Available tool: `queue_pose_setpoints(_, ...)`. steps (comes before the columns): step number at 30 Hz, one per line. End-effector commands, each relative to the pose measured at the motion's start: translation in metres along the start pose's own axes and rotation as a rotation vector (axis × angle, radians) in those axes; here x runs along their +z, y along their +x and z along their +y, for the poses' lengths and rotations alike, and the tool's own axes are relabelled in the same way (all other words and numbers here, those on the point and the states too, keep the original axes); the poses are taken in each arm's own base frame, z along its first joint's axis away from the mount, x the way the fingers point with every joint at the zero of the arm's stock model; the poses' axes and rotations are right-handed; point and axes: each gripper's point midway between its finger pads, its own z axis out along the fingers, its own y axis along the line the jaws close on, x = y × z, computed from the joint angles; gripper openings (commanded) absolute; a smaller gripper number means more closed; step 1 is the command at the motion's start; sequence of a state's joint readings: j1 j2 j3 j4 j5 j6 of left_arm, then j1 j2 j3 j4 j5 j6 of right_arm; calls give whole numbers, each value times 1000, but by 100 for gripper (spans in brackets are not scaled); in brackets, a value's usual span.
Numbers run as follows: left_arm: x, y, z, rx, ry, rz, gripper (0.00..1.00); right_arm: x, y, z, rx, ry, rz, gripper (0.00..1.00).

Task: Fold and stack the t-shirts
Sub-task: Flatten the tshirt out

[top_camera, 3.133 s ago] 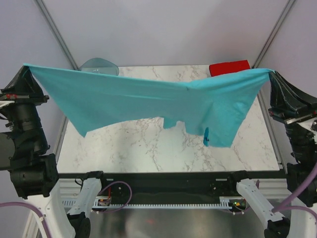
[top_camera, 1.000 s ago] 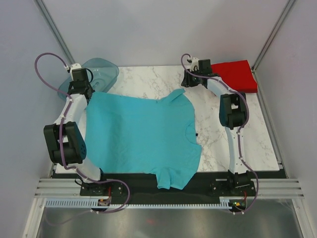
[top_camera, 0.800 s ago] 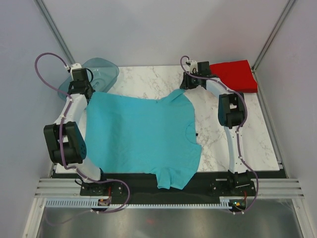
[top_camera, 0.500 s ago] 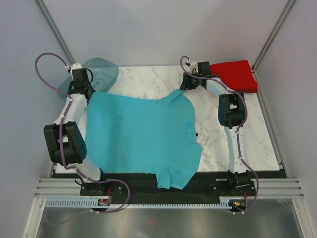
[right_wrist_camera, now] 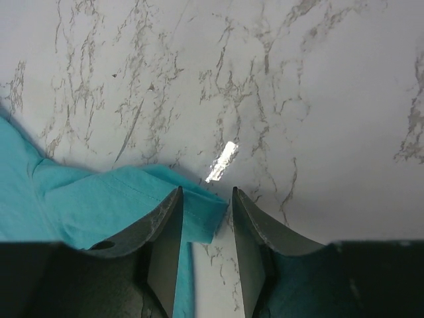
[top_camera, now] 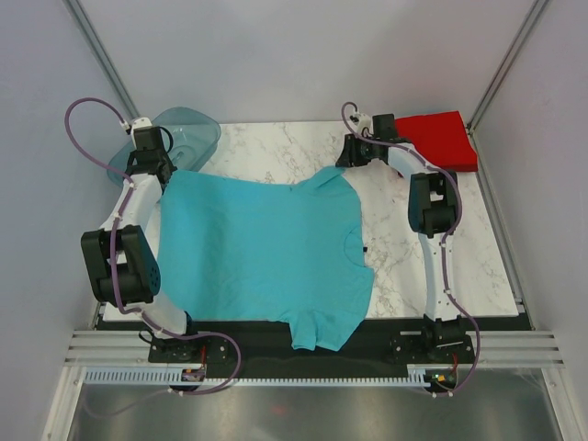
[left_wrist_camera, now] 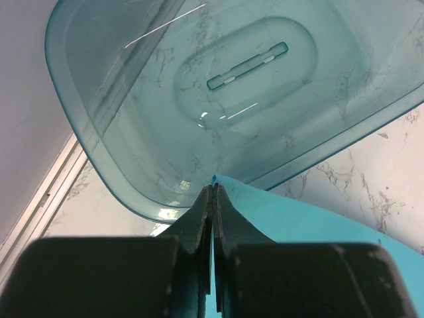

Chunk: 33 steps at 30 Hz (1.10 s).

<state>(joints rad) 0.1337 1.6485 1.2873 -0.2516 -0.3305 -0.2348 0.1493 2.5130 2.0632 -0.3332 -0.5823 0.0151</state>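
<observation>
The turquoise t-shirt lies spread flat on the marble table, one sleeve hanging over the near edge. My left gripper is at its far left corner, shut on the shirt's edge, as the left wrist view shows. My right gripper is at the far sleeve, open. In the right wrist view the sleeve tip lies on the table between the jaws, against the left finger. The red t-shirt lies folded as a square at the far right corner.
A translucent teal plastic tray sits at the far left corner, right in front of my left gripper. Bare marble shows to the right of the shirt. Frame posts rise at both far corners.
Three seconds ago the turquoise shirt hung stretched in the air between both grippers; now it lies flat on the table. In the last half second the right wrist shifted slightly right.
</observation>
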Motion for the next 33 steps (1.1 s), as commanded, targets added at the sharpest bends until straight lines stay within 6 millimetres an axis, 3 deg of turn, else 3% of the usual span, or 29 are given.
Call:
queue_pose_setpoints(1,0,-8,0,-20,3,-25,2,-15,-11,1,41,-14,-15,44)
queue_pose_setpoints(20,4,-4,-1,-19,2,-13,2,5,5,5,92,-73,20,40)
queue_pose_setpoints(23,5,-4,-1,-16,0,-13,2,6,2,5,87,-75,12,33)
queue_pose_setpoints(26,4,-7,-2,-20,6,-18,2,8,-6,5,62,-79,-5,10)
queue_pose_setpoints(27,3,-8,-3,-22,10,-20,2,5,-17,5,46,-78,-30,0)
queue_pose_setpoints(29,-1,-16,-7,-32,32,-31,2,-3,-37,12,11,-86,-73,0)
queue_pose_setpoints(30,-11,-32,-8,-48,47,-66,2,-20,-65,20,-29,-71,-138,0)
queue_pose_setpoints(32,-25,-52,-11,-77,73,-111,2,-44,-100,31,-80,-42,-220,0)
queue_pose_setpoints(33,-47,-79,-12,-106,98,-177,2,-74,-136,51,-145,-34,-310,0)
